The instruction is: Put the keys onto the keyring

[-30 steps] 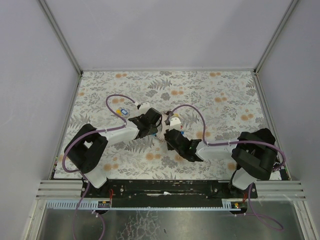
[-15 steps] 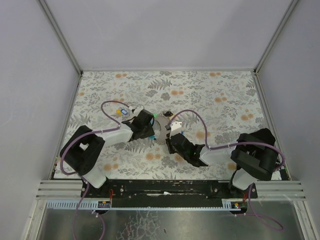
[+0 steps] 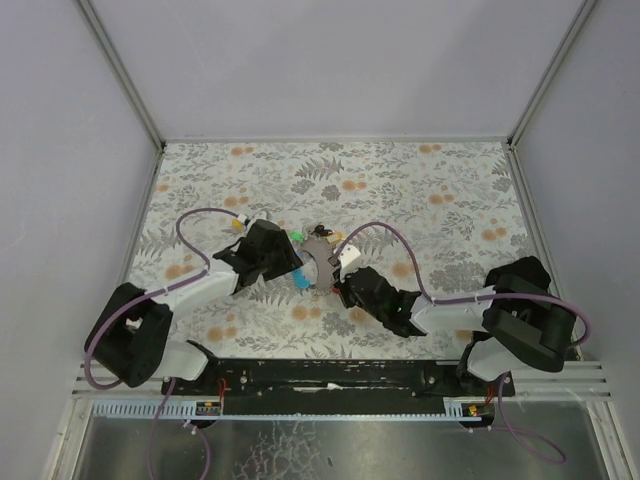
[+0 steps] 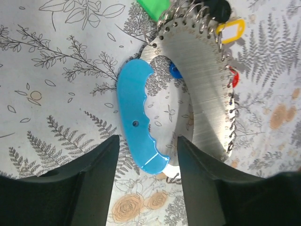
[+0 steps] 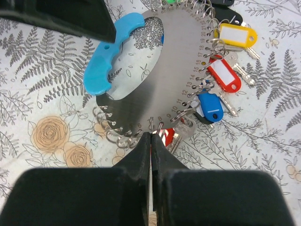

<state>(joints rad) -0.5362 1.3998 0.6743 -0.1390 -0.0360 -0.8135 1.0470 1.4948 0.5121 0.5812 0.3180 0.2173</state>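
Keyring (image 4: 197, 70) is lying free: my left end effector (image 4: 148, 141) is opening, empty, astride its strap (image 4: 136, 110); right end effector (image 5: 151, 136) staying shut at the rim, so threading's pausing.

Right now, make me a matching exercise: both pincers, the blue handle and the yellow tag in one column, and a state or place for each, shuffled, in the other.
Column one:
1. left pincer
2. right pincer
3. blue handle
4. yellow tag

Column two:
A. shut, tips at the rim of the metal plate
B. open
C. spanning the plate's hollow side
D. beside the plate's ringed outer edge

Pairs: 1-B, 2-A, 3-C, 4-D
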